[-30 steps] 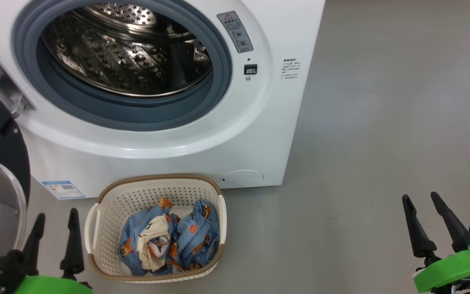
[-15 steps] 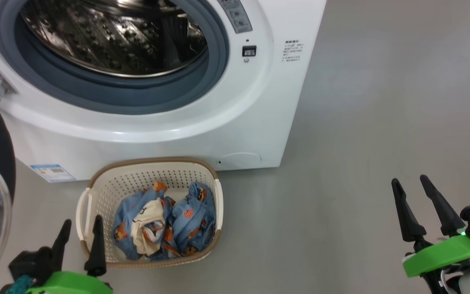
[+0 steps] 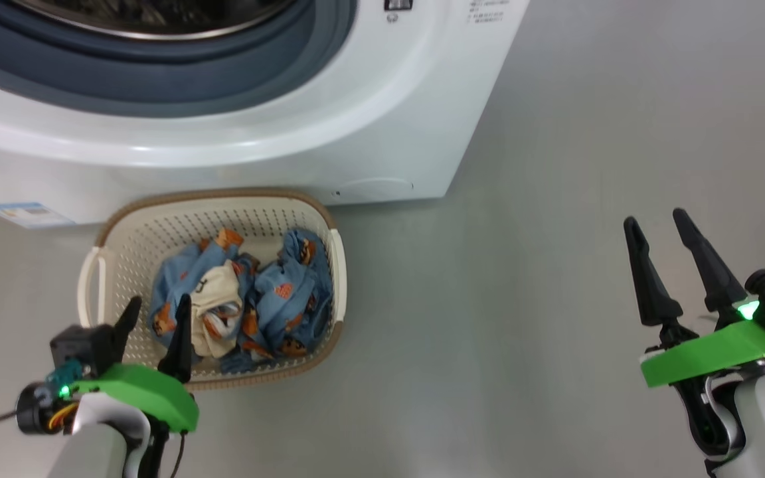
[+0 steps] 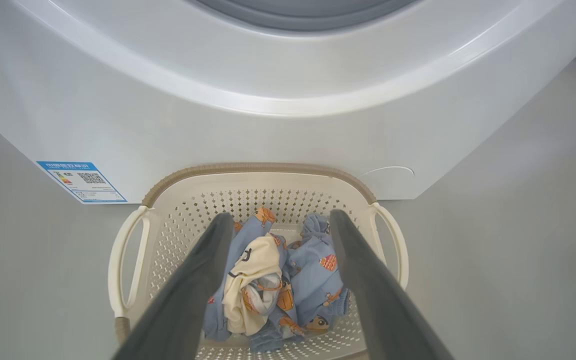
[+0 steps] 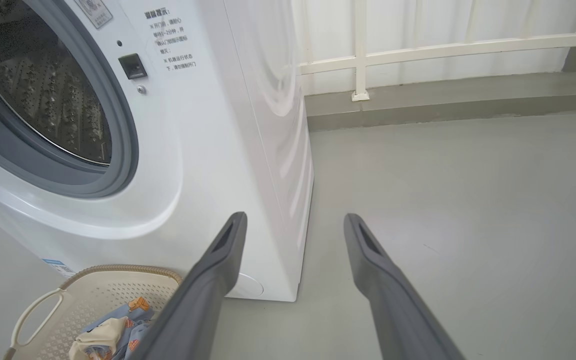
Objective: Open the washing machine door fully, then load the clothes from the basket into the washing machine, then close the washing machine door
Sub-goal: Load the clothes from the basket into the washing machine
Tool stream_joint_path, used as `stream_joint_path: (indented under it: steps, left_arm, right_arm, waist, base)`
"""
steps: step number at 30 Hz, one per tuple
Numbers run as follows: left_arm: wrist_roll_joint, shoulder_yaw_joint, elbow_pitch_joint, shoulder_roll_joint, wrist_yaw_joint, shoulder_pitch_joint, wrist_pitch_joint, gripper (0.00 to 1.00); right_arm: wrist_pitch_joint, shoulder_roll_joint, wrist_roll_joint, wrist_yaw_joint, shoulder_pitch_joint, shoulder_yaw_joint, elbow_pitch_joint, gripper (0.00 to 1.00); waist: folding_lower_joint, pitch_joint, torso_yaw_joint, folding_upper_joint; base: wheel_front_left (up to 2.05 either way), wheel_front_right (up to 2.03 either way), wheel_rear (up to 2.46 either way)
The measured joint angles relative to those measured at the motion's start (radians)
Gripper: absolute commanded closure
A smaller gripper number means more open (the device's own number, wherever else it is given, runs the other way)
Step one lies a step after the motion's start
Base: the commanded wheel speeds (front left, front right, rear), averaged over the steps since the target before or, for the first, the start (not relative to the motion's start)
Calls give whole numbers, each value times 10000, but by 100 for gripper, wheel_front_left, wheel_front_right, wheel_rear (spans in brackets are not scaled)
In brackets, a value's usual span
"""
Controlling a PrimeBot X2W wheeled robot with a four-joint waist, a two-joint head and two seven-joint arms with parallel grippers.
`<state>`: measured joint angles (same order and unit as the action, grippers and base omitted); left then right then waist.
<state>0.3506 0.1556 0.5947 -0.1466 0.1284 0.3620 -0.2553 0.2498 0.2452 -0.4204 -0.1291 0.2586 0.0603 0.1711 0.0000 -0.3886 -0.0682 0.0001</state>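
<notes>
With the left tool point(image 3: 160, 302) spread wide and empty, seemingly just above the near rim of the basket point(image 3: 210, 194), sink it straight into the printed blue clothes point(image 3: 269, 299) heaped mid-basket before the washing machine point(image 3: 289, 153), closing deep on bunched folds.

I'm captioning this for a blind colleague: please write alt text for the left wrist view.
The open left gripper points at the cream basket holding light blue printed clothes, one part cream-white. Behind the basket stands the white washing machine, a blue label at its lower corner.
</notes>
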Motion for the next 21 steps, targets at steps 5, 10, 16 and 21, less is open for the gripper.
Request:
stream_joint_path:
  steps: [5,10,16,21]
  left_arm:
    - [182,278,1202,-50,0,1019,0,0]
    - [399,619,2541,-247,2,2175,0,0]
    - [520,1030,3501,-391,8,3005,0,0]
    - [671,1388,4500,-537,8,3896,0,0]
  right_arm:
    - [0,-54,0,0,409,84,-142,0]
    - [2,-153,0,0,814,178,-232,0]
    - [2,-221,0,0,1085,205,-309,0]
    - [2,-255,0,0,1285,245,-374,0]
  waist:
    - [0,-693,-87,0]
    - [0,-1484,-213,0]
    - [0,-2102,-326,0]
    - [1,-2693,-433,0]
  base:
    - [0,0,0]
    - [0,0,0]
    - [0,0,0]
    - [0,0,0]
